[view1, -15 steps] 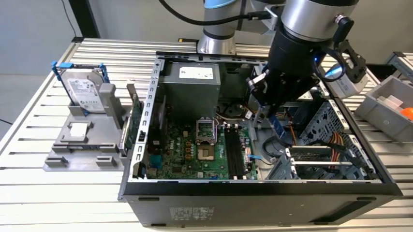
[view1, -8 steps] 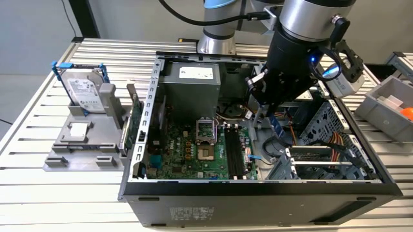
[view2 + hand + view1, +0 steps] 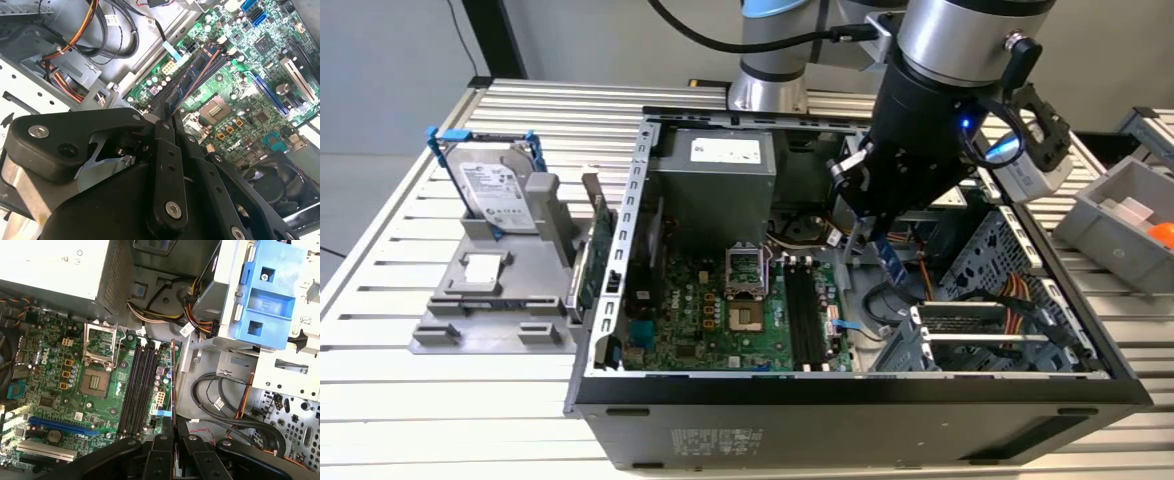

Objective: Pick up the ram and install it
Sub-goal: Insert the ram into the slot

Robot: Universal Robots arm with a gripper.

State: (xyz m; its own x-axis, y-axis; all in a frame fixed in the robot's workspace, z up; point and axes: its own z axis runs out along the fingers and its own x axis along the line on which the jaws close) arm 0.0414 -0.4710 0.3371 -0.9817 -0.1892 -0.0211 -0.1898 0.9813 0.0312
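Open computer case (image 3: pixel 630 300) on a slatted counter (image 3: pixel 400 400), with the arm reaching in from above. The gripper (image 3: pixel 173 432) has its fingers (image 3: pixel 161 457) closed flat against both faces of the ram (image 3: pixel 173 380), pinching it at one end. The stick hangs edge-on below them over the motherboard (image 3: pixel 707 315).

In the first wrist view the ram runs parallel to the two black memory slots (image 3: pixel 140 385) and lies just beside them, on the side away from the processor socket (image 3: pixel 97 382). It is not seated in any slot. In the exterior view it hangs to the exterior view's right of the slots.

Handling, as judged: the ram is light, thin and stiff, and will not sag. It is fragile, being a bare board with chips and an edge row of contacts. The flat faces are smooth, so a light pinch could let it tilt. The better hold is across the faces near the long edge opposite the contacts, clear of those contacts.

Writing: a white printed label sits on the hard drive (image 3: pixel 496 190), which stands in a grey holder at the exterior view's left. Another sits on the power supply (image 3: pixel 714 170) at the far side of the case. Small white print marks the motherboard. None of this print is transcribed.
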